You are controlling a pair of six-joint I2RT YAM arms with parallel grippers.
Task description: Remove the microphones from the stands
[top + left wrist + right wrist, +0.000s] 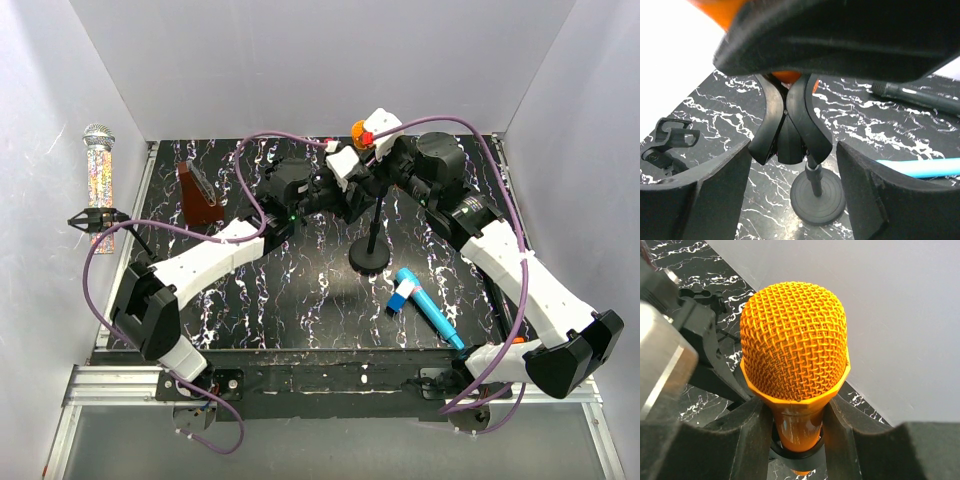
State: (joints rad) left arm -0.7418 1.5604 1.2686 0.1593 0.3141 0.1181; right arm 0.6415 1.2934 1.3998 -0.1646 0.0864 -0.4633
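An orange microphone (358, 131) with a mesh head (795, 340) stands upright in the black clip (787, 125) of a stand. The stand's round base (370, 258) rests on the black marbled mat and also shows in the left wrist view (817, 197). My right gripper (380, 160) is shut on the microphone's neck just under the head (797, 425), a finger on each side. My left gripper (343, 200) is open, its fingers wide apart on either side of the clip and pole (792, 150), not touching them.
A blue tool (425, 300) lies on the mat to the right of the base and shows in the left wrist view (920, 167). A brown block (200, 195) stands at the back left. A glittery silver-headed microphone (100, 180) in the black clip (95, 218) of a stand sits beyond the mat's left edge.
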